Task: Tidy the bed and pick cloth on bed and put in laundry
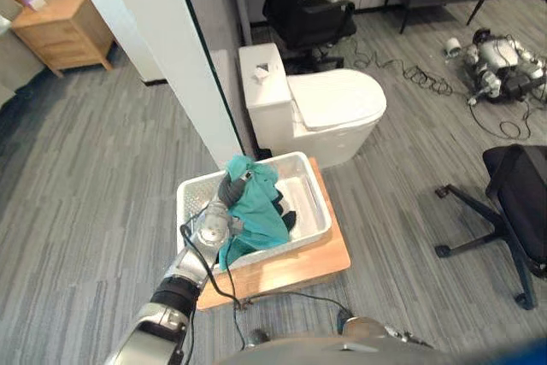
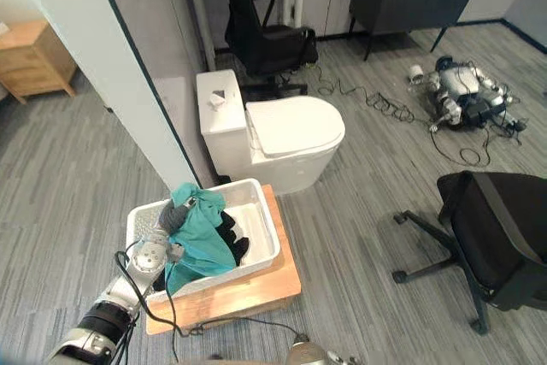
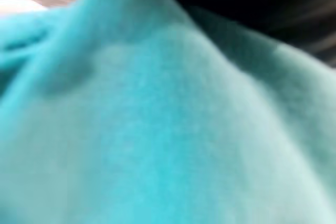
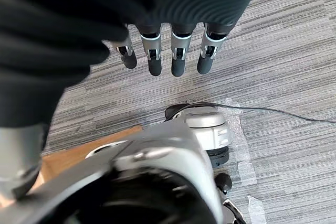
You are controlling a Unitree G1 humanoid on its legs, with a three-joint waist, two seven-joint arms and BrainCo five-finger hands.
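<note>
A teal cloth (image 1: 256, 220) is bunched in a white laundry basket (image 1: 308, 203), and one end of it lies inside the basket's near rim. My left hand (image 1: 231, 187) is in the basket's far left part, with the cloth wrapped around it. In the left wrist view the teal cloth (image 3: 157, 129) lies right against the camera. Something black (image 1: 287, 218) shows beside the cloth inside the basket. My right hand (image 4: 177, 56) hangs over the grey floor, its fingers straight and holding nothing.
The basket stands on a low wooden table. A white toilet (image 1: 329, 108) is just behind it and a white partition (image 1: 162, 49) to its left. Black office chairs (image 1: 513, 203) stand right and behind. A wooden nightstand (image 1: 64, 32) is far left.
</note>
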